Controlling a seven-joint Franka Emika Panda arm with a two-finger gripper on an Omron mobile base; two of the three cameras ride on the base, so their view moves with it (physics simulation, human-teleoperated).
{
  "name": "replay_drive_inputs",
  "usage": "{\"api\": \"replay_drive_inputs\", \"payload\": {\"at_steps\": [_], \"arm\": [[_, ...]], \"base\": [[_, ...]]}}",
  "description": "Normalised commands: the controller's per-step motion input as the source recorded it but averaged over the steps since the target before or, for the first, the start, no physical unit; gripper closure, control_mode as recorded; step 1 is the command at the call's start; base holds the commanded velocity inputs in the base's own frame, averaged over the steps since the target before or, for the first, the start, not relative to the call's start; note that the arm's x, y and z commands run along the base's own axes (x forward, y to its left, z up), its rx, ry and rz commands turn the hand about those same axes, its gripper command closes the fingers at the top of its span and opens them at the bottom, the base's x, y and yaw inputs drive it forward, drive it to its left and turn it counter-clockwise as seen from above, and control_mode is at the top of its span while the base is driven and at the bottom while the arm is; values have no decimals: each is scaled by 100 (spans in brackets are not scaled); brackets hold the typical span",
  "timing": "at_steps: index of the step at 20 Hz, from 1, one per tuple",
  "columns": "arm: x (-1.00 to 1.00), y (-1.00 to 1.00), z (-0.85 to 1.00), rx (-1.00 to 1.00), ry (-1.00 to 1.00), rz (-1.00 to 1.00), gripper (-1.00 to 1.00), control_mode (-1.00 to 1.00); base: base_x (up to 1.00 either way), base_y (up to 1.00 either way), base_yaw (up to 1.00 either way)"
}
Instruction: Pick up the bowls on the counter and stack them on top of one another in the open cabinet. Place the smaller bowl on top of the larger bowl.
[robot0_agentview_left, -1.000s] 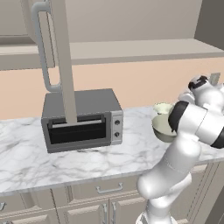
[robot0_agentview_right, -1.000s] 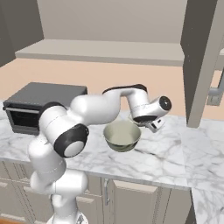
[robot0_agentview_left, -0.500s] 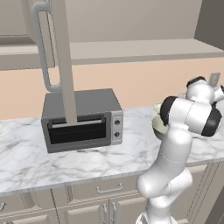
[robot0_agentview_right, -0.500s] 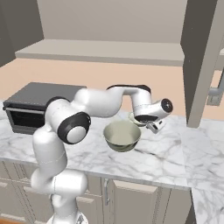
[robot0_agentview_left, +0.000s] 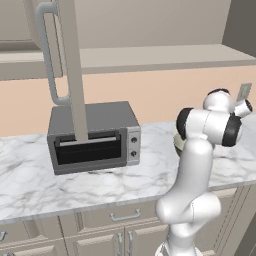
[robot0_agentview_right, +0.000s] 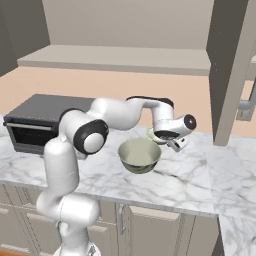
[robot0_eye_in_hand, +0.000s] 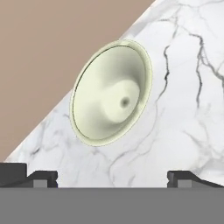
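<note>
Two round glazed bowls stand on the white marble counter (robot0_agentview_right: 200, 170). The larger bowl (robot0_agentview_right: 140, 155), pale olive-cream, sits nearer the front edge. The smaller bowl (robot0_agentview_right: 152, 134) lies just behind it, partly hidden by the hand. In the hand view the smaller bowl (robot0_eye_in_hand: 111, 92) shows its pale inside, close to the tan wall. My gripper (robot0_agentview_right: 174, 144) hovers over it, open, with nothing between its fingertips (robot0_eye_in_hand: 41, 177); it (robot0_eye_in_hand: 113, 177) stands a short way off the bowl. The open cabinet's shelf (robot0_agentview_right: 125, 57) runs above, its door (robot0_agentview_left: 70, 65) swung out.
A grey toaster oven (robot0_agentview_left: 92, 135) sits on the counter to the left, under the cabinet door's loop handle (robot0_agentview_left: 50, 55). A second tall panel (robot0_agentview_right: 230, 65) stands at the right. My own arm (robot0_agentview_left: 200, 150) blocks the bowls from the left.
The hand has sunk a little toward the smaller bowl and the elbow has swung in. The jaws stayed open; both bowls are where they were.
</note>
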Motion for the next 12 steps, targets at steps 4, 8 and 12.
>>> {"api": "replay_drive_inputs", "payload": {"at_steps": [4, 8, 12], "arm": [[34, 0, -20, 1, 0, 0, -100, -100], [30, 0, -20, 1, 0, 0, -100, -100], [26, -1, -22, 1, 0, 0, -100, -100]], "base": [[0, 0, 0], [0, 0, 0], [0, 0, 0]]}}
